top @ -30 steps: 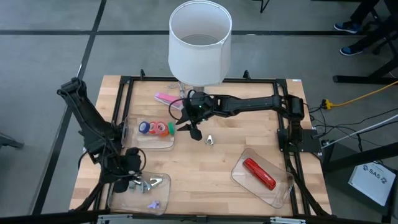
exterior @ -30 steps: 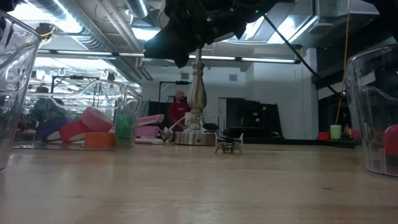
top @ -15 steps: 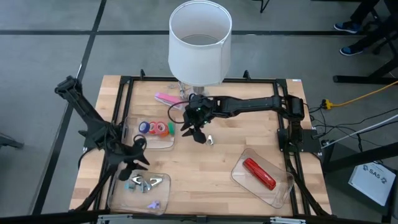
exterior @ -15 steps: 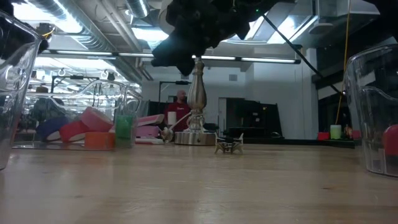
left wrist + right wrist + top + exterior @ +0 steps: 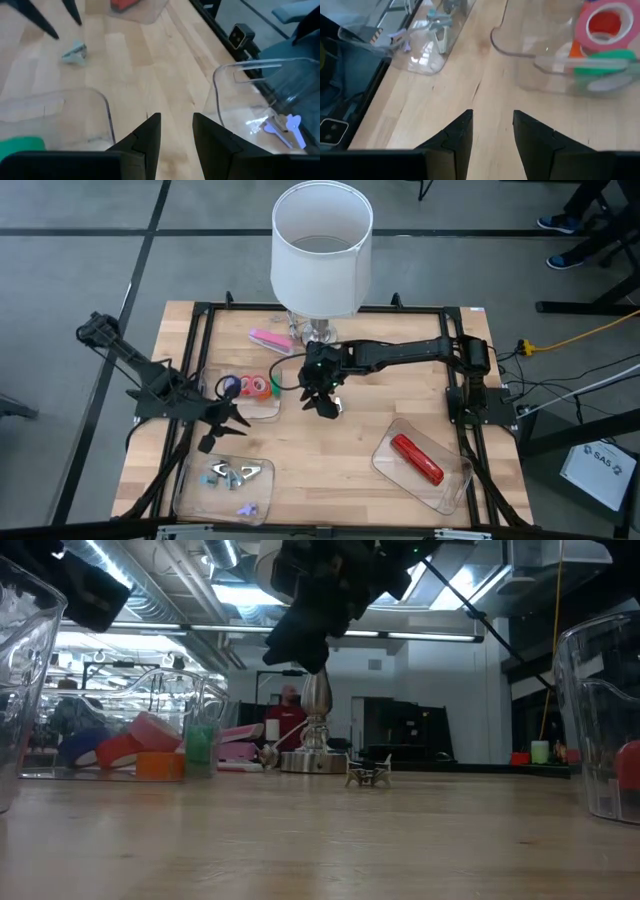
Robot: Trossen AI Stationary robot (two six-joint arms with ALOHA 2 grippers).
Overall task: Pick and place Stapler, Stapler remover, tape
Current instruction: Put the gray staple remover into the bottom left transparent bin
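Note:
A small metal stapler remover (image 5: pixel 368 775) (image 5: pixel 75 52) lies on the wood near the table's middle. My right gripper (image 5: pixel 322 400) (image 5: pixel 492 131) hangs open well above and a little to the left of it and slants down. Several coloured tape rolls (image 5: pixel 252 386) sit in a clear tray (image 5: pixel 212 385) at the left. My left gripper (image 5: pixel 220 428) (image 5: pixel 176 136) is open and holds nothing. It hovers between that tray and a near-left tray (image 5: pixel 262 490) holding more stapler removers (image 5: pixel 228 474). A red stapler (image 5: pixel 417 458) lies in a tray (image 5: pixel 385 442) at the near right. A pink stapler (image 5: pixel 267 339) lies on the wood near the lamp.
A lamp with a white shade (image 5: pixel 322 245) stands at the table's far edge, its metal base (image 5: pixel 312 755) behind the loose remover. A black frame (image 5: pixel 200 330) runs around the tabletop. Bare wood lies between the trays at the near middle (image 5: pixel 320 480).
My left gripper has drawn back from over the near-left tray toward the tape tray, rolling as it went. My right gripper has drifted a little toward the loose stapler remover and tipped further down. No object has moved.

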